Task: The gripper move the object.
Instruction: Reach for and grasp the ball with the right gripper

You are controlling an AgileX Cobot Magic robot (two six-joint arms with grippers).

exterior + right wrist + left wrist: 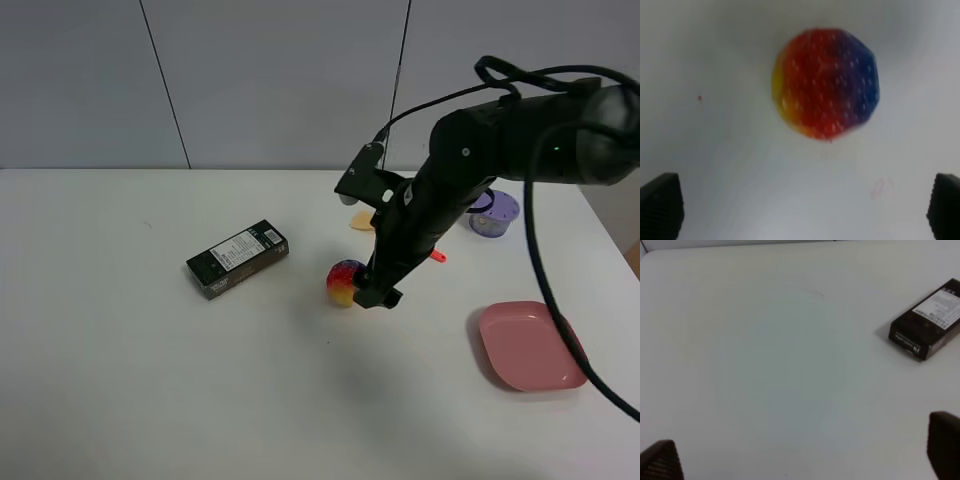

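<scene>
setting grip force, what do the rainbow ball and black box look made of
Rainbow ball: likely soft rubber or gel, slightly shiny, judging by its bumpy, pale-dotted skin. Black box: probably printed cardboard with a light sheen, going by its crisp edges and white label.

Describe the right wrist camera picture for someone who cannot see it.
A bumpy rainbow ball, red, yellow and blue, lies on a white table. The open pincer faces it, its two dark fingertips wide apart.

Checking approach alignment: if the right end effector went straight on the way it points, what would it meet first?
The right end effector would probably first meet the rainbow ball, centred ahead between its open fingers in the wrist view; depth unclear.
</scene>
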